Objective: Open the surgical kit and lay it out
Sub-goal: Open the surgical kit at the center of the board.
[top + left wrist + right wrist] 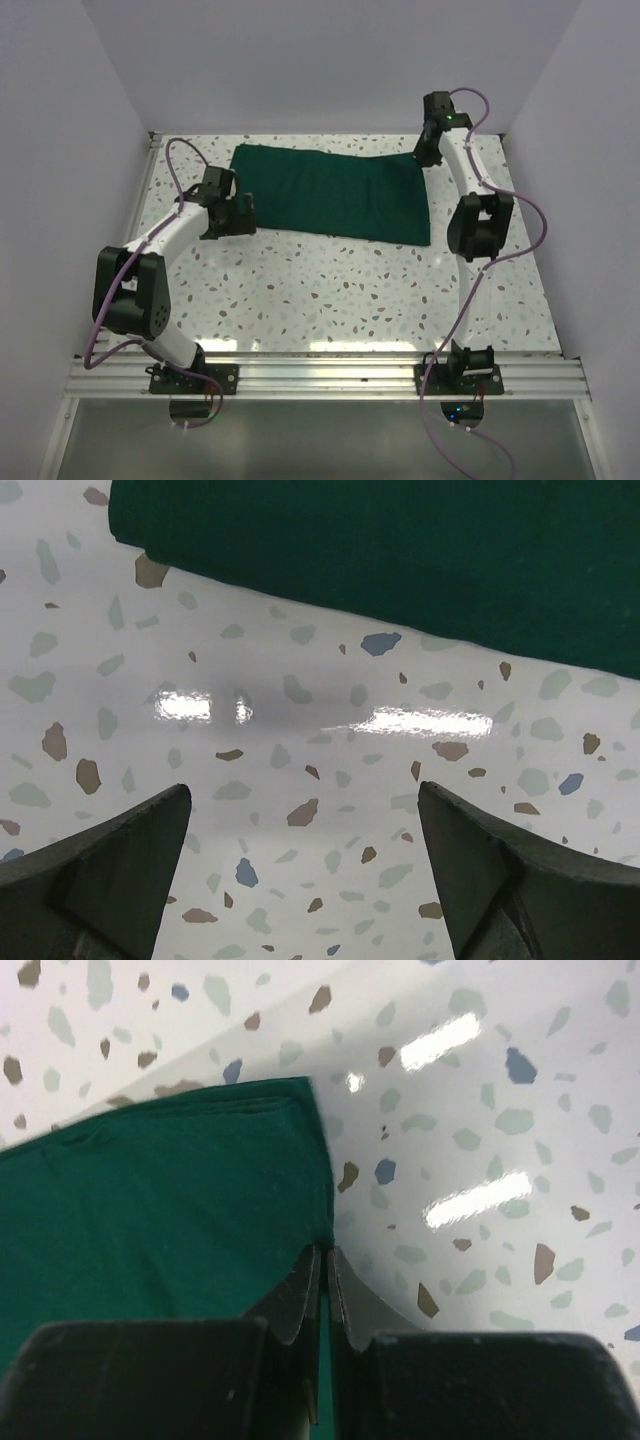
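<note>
Checking the top view, I saw the green cloth (330, 190) lying mostly flat and closed on the far half of the speckled surface (330, 300), a rough rectangle with its long side running left to right. Nothing of what it might hold showed from any camera.

The left end effector (230, 215) sat low at the cloth's near left corner. On its wrist camera the two fingers were wide apart with only bare surface between them. The cloth's near edge lay just beyond the fingertips and did not touch them.

The right end effector (322, 1252) was at the cloth's far right corner. Its fingers were pressed almost together, with a thin strip of green between them, so I logged it as clamped on the cloth's right edge just below that corner. The corner itself was lifted off the surface.
</note>
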`<move>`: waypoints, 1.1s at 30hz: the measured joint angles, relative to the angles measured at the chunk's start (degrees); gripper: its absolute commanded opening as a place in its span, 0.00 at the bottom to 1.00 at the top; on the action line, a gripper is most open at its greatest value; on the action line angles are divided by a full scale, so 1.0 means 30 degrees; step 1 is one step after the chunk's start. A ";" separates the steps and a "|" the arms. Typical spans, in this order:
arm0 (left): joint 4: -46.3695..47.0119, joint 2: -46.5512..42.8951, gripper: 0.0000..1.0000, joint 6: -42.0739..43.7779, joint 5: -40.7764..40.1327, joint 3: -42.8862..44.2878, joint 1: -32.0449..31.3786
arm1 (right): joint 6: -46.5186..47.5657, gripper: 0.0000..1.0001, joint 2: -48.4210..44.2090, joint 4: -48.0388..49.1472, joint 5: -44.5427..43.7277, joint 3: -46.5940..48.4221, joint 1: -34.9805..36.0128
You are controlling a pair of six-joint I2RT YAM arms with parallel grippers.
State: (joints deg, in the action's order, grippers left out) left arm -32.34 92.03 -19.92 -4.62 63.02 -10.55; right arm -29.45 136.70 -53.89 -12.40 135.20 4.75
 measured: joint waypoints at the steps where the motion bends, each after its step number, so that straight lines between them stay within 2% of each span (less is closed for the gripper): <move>1: -0.0007 0.0000 1.00 0.0000 0.0000 0.0146 0.0000 | 0.0051 0.00 0.0000 -0.0219 0.0168 -0.0036 0.0095; 6: -0.0117 0.0087 1.00 0.0000 0.0160 0.1311 0.0007 | 0.0495 0.00 -0.0597 -0.0576 0.1078 -0.2076 0.1814; 14: -0.0372 0.0532 1.00 0.0007 0.0634 0.3067 0.0000 | 0.0823 0.00 -0.3883 -0.0342 0.2703 -0.8349 0.6747; 17: -0.0437 0.0670 1.00 0.0000 0.0882 0.3402 0.0007 | 0.0823 0.00 -0.5952 0.0095 0.3060 -1.1060 0.7271; 21: -0.0539 0.0670 1.00 -0.0022 0.1166 0.3461 0.0000 | 0.0852 0.00 -0.8109 0.0423 0.3257 -1.3369 0.6856; 22: -0.0546 0.0670 1.00 -0.0022 0.1268 0.3461 0.0000 | 0.0940 0.04 -0.8539 0.0583 0.3541 -1.3806 0.6747; 24: -0.0539 0.0670 1.00 -0.0102 0.1479 0.3461 0.0000 | 0.1202 0.37 -0.9136 0.0801 0.4044 -1.4396 0.6703; 25: -0.0539 0.0670 1.00 -0.0168 0.1559 0.3461 -0.0007 | 0.1362 0.56 -0.9355 0.0758 0.4218 -1.4549 0.6819; 28: -0.0495 0.0670 1.00 -0.0262 0.1763 0.3402 -0.0029 | 0.2098 0.75 -0.9559 0.0532 0.4452 -1.4739 0.7359; 33: -0.0430 0.0437 1.00 -0.0525 0.1836 0.2565 -0.0189 | 0.2790 0.76 -0.9551 0.0044 0.4422 -1.4710 0.7861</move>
State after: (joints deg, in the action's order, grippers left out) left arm -33.63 93.34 -21.50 0.89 70.72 -11.11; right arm -21.08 108.05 -53.76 0.86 91.07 28.34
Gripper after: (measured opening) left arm 0.994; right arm 0.757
